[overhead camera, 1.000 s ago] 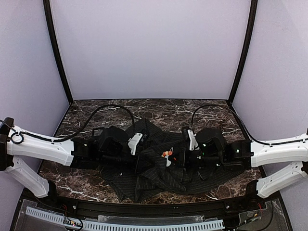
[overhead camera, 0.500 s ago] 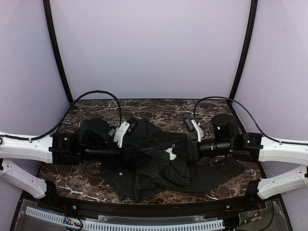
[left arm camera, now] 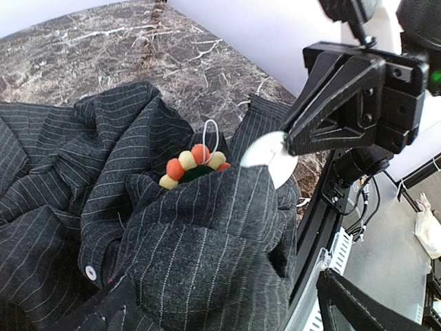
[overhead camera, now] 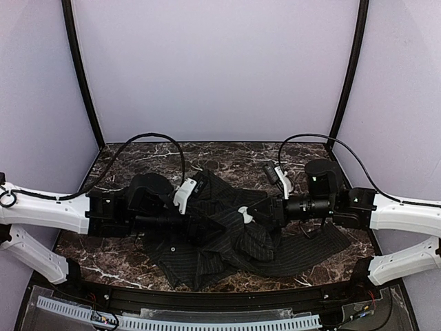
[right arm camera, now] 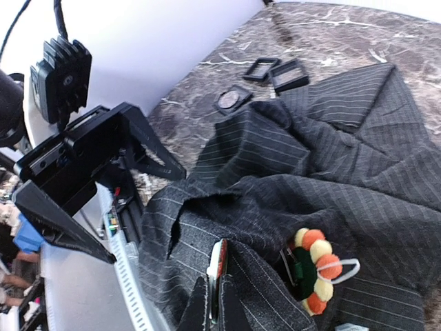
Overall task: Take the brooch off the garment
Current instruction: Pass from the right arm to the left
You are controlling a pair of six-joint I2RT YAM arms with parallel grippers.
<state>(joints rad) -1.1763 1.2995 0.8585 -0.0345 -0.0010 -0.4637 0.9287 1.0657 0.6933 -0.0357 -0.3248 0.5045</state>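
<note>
Two hands hovering over a pinstriped garment [left arm camera: 103, 158], left hand [right arm camera: 149, 218] gaping wide, empty, right hand [left arm camera: 293, 138] pinching a white disc [left arm camera: 270, 155], brooch [left arm camera: 195, 164] sitting just beside its tips.

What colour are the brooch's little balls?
The brooch has orange, red and creamy-white balls around a green middle; the right wrist view shows it best.

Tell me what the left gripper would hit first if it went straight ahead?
Probably the garment, its raised fold right in front of the open left gripper, with the brooch peeking out just behind; depth is hard to judge.
</note>
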